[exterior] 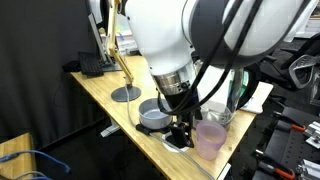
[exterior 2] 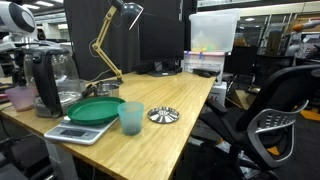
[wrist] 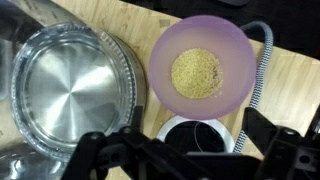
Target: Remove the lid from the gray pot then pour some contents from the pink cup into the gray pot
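The pink cup (wrist: 199,68) holds yellowish grains and stands upright on the wooden table; it also shows in both exterior views (exterior: 210,140) (exterior 2: 20,97). My gripper (wrist: 192,142) is open and empty, hovering low just beside the cup, over a white-rimmed black disc (wrist: 195,128). The gripper also shows in both exterior views (exterior: 180,130) (exterior 2: 45,85). The gray pot (exterior: 152,117) stands on the gripper's other side; it is uncovered. A small round silver piece with a shiny centre (exterior 2: 163,115), probably the lid, lies flat on the table away from the gripper.
A clear glass kettle with a steel bottom sits right beside the pink cup. A green plate on a scale (exterior 2: 95,110) and a teal cup (exterior 2: 130,118) stand near the table's edge. A desk lamp's base (exterior: 126,94) stands farther back.
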Motion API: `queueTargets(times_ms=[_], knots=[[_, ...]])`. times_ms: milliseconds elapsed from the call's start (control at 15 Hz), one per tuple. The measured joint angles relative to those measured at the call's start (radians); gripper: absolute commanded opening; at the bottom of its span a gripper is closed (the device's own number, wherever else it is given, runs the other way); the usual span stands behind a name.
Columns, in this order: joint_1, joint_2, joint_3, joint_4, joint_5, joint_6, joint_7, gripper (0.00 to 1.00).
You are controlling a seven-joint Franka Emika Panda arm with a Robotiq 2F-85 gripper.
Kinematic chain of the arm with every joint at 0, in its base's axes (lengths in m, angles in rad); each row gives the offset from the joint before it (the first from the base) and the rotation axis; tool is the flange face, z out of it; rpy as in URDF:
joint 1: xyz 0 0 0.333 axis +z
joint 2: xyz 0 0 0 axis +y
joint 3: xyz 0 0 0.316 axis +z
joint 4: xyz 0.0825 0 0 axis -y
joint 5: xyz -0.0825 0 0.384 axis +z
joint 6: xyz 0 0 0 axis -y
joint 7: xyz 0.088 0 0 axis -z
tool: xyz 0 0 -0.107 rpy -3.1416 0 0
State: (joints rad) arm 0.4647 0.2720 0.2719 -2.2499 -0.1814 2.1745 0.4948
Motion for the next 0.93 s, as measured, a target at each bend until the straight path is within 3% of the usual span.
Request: queueTargets(times_ms=[400,933], knots=[[-0.024,0.008,-0.003,0.076,0.021,-0.18,-0.082,1.0],[-0.028,0.076,-0.003,0.16,0.032,-0.248,-0.138,1.0]])
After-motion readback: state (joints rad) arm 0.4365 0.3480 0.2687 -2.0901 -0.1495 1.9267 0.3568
